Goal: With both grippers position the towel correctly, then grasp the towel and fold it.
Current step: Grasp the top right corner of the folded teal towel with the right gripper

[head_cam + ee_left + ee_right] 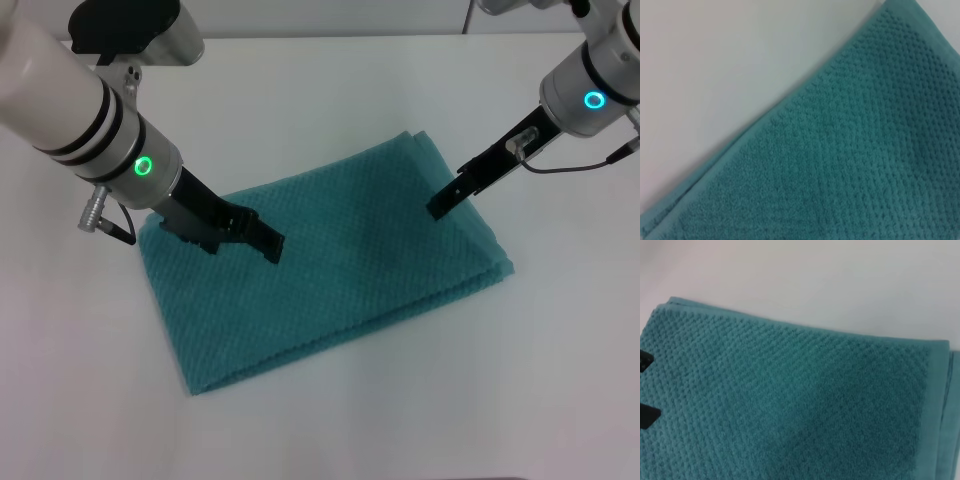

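Left gripper [268,245] angled down over towel [330,270], fingers wide apart; right gripper [440,207] likewise, state unclear.

A robot test bench in a lab-like setting

A plain white desk [330,90] fills every view, bare apart from one teal towel [330,270] lying flat at its centre. Two thick white robot arms with black bands and glowing rings, one green and one blue, reach in from 10 o'clock and 2 o'clock, with a grey cable trailing from the one at 2 o'clock. No household furniture, dishes or decoration shows, only the smooth white surface and the machine.
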